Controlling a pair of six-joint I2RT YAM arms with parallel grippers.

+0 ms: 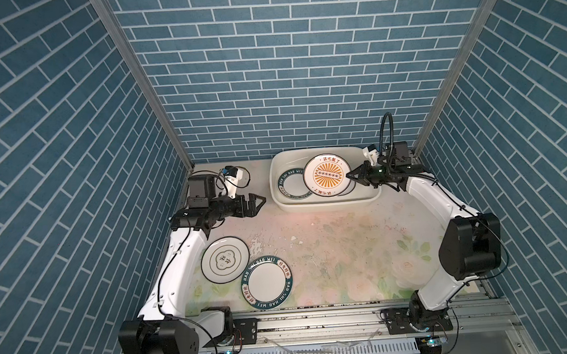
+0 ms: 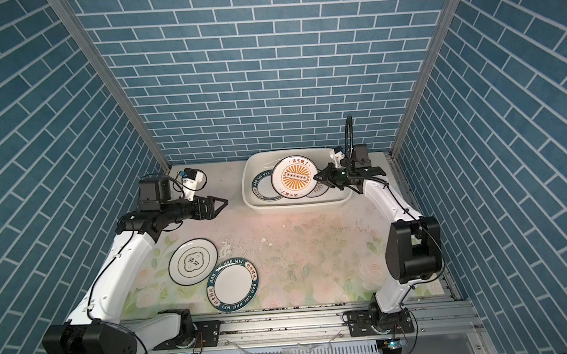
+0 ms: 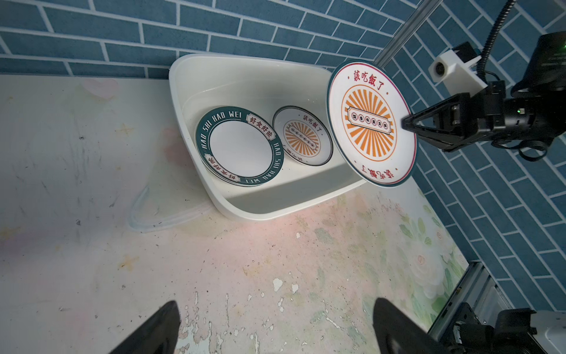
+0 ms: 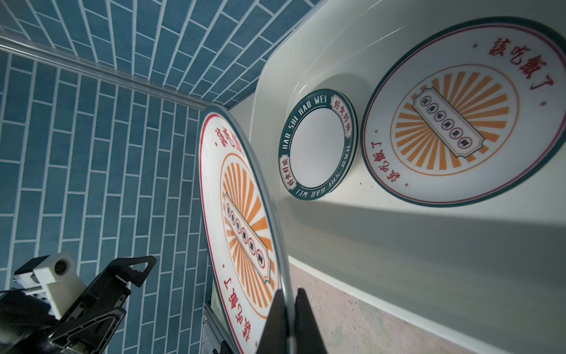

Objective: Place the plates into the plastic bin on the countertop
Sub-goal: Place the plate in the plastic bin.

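Now, the right pincer (image 1: 351, 177) was clamped on the rim of a sunburst plate (image 1: 326, 174), and we saw that plate tilted steeply above the middle of the bin (image 1: 324, 205), not yet set down. To do this well, we reckoned the arm should level the plate as it lowers. It should then lay it flat onto the second sunburst (image 3: 301, 136) below and let go only once the rim rests. A release from this tilt could send it clattering against the wall or the neighbour. The grip looked thin, just fingertips on the edge, so slow and steady seemed wise.

Inside the bin we counted that second sunburst and a lettered plate (image 3: 240, 145) side by side on the floor. A further rim seemed to peek from under the lettered one, though we couldn't be sure. The bin stood at the back of the table (image 1: 347, 248). Nearer the front, a cloud plate (image 1: 224, 259) and another lettered plate (image 1: 266, 282) lay with edges meeting, waiting their turn. The left pincer (image 1: 258, 204) hovered open and empty, just beside the bin.
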